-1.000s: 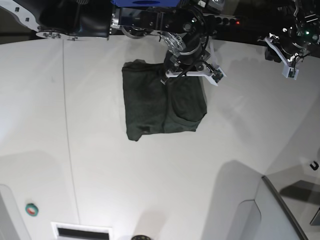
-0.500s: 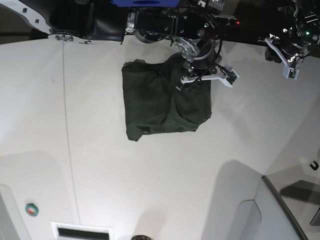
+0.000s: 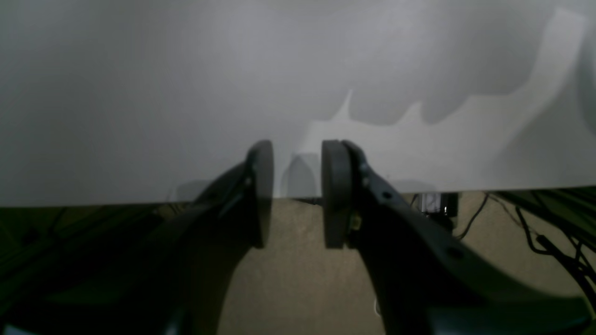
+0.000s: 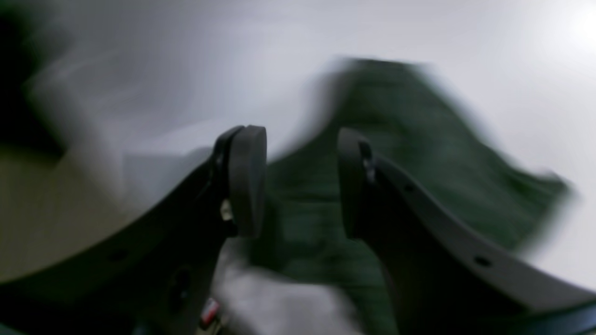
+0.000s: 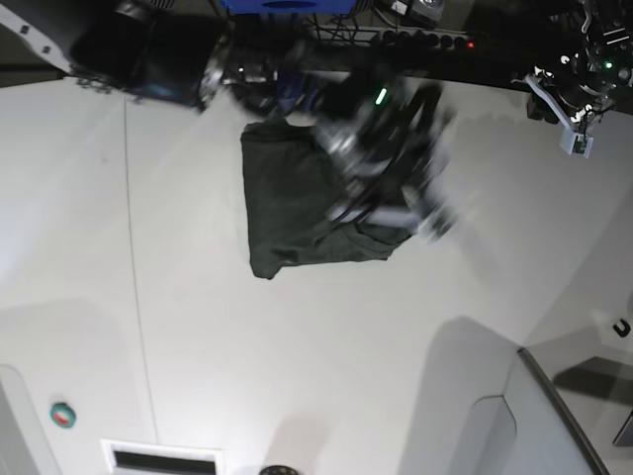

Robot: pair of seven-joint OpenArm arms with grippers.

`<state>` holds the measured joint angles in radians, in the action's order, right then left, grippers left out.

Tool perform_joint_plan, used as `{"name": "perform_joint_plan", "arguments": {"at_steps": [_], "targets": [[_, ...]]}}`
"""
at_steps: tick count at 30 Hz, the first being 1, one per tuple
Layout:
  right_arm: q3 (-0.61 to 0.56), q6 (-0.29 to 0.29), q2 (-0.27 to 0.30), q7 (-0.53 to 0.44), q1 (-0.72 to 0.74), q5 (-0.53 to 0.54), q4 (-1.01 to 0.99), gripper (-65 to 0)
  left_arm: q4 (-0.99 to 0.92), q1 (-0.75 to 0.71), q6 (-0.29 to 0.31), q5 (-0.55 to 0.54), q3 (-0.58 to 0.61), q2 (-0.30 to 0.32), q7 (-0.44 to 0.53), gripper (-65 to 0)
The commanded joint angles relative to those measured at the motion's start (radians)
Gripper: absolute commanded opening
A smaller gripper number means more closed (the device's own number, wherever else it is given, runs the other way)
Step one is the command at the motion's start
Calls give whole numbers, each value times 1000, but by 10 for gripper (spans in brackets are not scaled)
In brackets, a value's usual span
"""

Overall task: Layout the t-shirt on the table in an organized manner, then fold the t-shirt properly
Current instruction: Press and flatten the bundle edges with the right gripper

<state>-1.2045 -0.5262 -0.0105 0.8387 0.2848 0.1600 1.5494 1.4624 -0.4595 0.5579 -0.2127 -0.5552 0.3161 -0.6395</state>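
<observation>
The dark green t-shirt lies folded into a rough rectangle at the far middle of the white table. My right gripper is a motion blur over the shirt's right part. In the right wrist view the right gripper is open, with the blurred t-shirt lying beyond the gap and nothing pinched in it. My left gripper hovers at the table's far right edge, away from the shirt. In the left wrist view the left gripper stands slightly open and empty over the table edge.
A thin seam line runs down the table's left side. A small green round knob and a white slotted plate sit at the near left. A grey panel fills the near right. Cables lie on the floor.
My right gripper was shut on the shirt's upper right part and carried it rightward. It has now opened and is swinging fast toward the near side. The left arm has not moved.
</observation>
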Motion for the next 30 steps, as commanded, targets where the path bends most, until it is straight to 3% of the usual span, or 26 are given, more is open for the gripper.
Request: {"name": "perform_joint_plan", "arguments": {"at_steps": [1,3,6,8,11,24,30], "targets": [[64,-7,7,-22,17,-15,9,-494,13,-6,3,-8,-7,15,14,-477],[168,45,40,-54,17,-10,-31,-641,13,-6,3,-8,-7,15,14,-477],[272,148,63,-86,8,-10,-92,-621,13,-6,3,-8,-7,15,14,-477],[328,182,66,-103,-11,-13,-132,-638,13,-3,3,-8,-7,15,14,-477],[384,189,80,-134,-37,-15,-169,-644,13,-3,3,-8,-7,15,14,-477],[443,191,116,-309,-46,-13,-455,-647,13,-8,3,-4,-7,15,14,-477],[444,191,149,-315,-68,-13,-367,-647,13,-8,3,-4,-7,15,14,-477]]}}
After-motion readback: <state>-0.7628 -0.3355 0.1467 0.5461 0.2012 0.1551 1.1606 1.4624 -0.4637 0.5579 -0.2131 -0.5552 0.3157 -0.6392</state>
